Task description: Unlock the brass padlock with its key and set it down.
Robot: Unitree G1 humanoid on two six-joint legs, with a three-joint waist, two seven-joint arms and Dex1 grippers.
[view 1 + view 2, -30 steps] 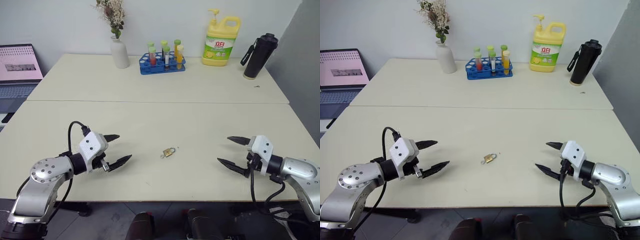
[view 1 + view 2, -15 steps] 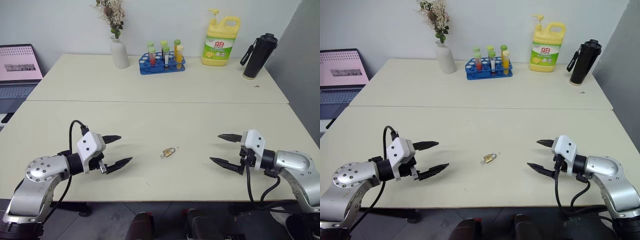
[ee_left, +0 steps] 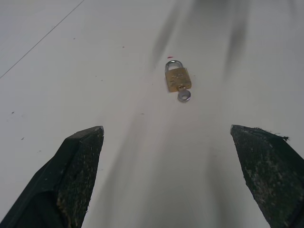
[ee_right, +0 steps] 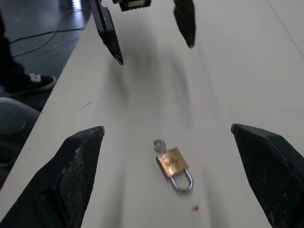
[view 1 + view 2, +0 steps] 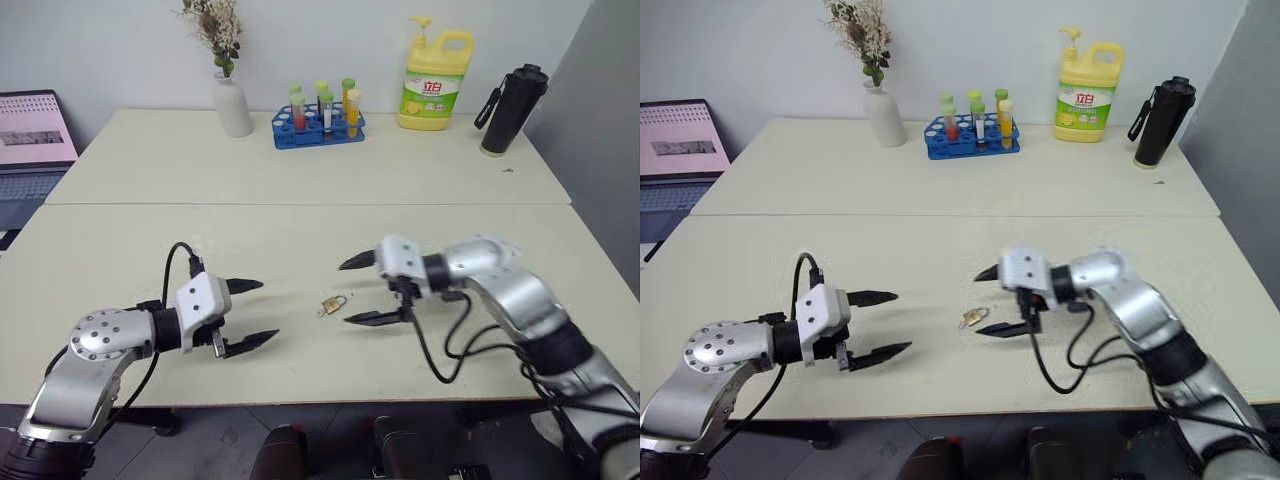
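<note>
While its two black fingers stand spread wide with nothing between them, the right gripper (image 5: 361, 291) hangs just above the cream table (image 5: 300, 170) near the front edge, its tips pointing toward the robot's left and reaching to just beside the small golden-brass padlock (image 5: 333, 303), without touching it. The padlock lies flat on the surface a little in from the front edge, about midway along it, its thin silver shackle closed and the tiny silvery key (image 3: 184, 96) sticking out of its base. On the padlock's other side, well apart from it, the left gripper (image 5: 252, 314) is likewise wide open and empty, its tips aimed at the lock. Along the far edge stand a white vase with dried flowers (image 5: 231, 95), a blue test-tube rack (image 5: 319, 125), a yellow detergent jug (image 5: 433, 72) and a black bottle (image 5: 506, 95).
</note>
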